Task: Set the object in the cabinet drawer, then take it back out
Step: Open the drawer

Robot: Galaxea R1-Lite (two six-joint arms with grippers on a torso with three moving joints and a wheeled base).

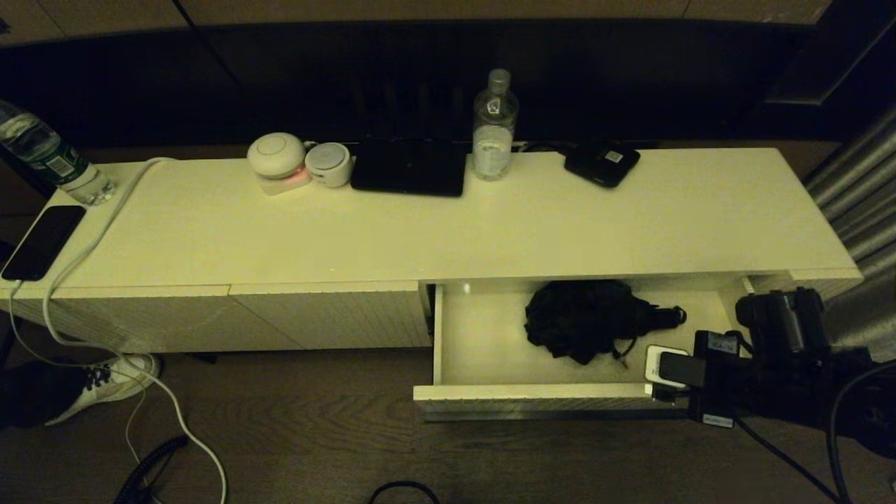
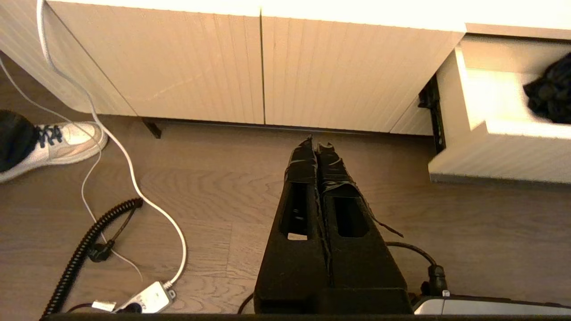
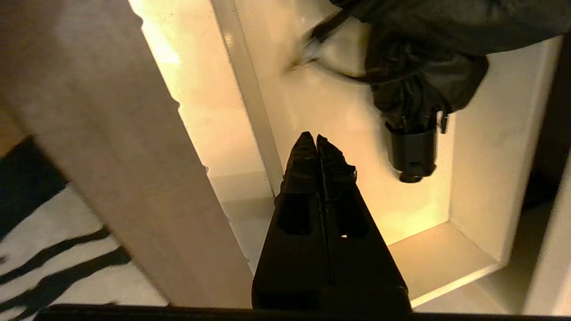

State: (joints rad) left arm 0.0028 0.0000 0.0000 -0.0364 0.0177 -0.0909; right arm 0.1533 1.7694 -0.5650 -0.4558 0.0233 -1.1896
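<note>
As the folded black fabric umbrella lies lengthwise in the open white ribbed cabinet drawer, handle toward three o'clock, the right end effector, clenched empty, sits nearer, at the drawer's front right corner; umbrella toward its ten o'clock.

You see a white cabinet drawer with finely ribbed front, a black folded umbrella inside, white ribbed front panels, brown wood-grain floor

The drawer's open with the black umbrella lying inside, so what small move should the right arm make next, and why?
Probably open the right tool and ease it toward the umbrella's handle end. The folded umbrella lies loose in the open cabinet drawer, and the tool hangs shut above the drawer floor, near the handle but holding nothing. The left tool is parked shut over the floor.
</note>
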